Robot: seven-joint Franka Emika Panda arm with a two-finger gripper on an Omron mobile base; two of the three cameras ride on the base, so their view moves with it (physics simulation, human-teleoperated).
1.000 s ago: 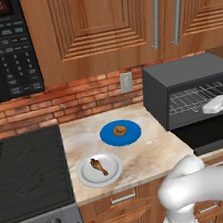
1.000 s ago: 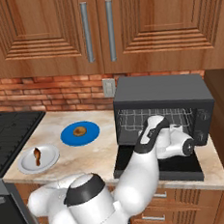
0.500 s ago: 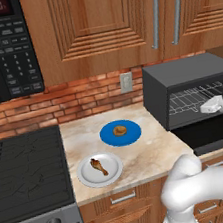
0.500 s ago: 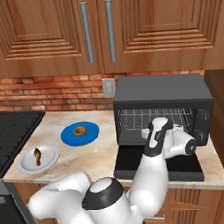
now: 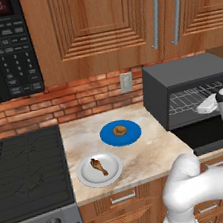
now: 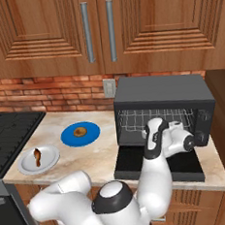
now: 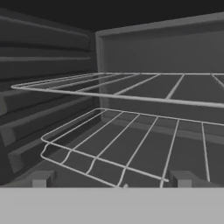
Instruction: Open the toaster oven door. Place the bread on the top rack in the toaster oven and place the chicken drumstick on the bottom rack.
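- The toaster oven (image 6: 164, 99) stands at the counter's (image 5: 155, 152) right end, its door (image 6: 158, 164) folded down flat; both racks are bare.
- The bread (image 5: 119, 130) sits on the blue plate (image 5: 107, 137) mid-counter, and the chicken drumstick (image 5: 98, 166) on the white plate (image 5: 88, 176) near the front edge.
- The gripper (image 7: 111, 180), hidden behind the wrist in the base views, faces the cavity with jaws spread, empty.

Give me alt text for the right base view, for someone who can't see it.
A white robot arm reaches in front of an open toaster oven, its door folded down flat on the counter and two wire racks bare inside. To the left, a round bread sits on a blue plate and a chicken drumstick on a white plate.
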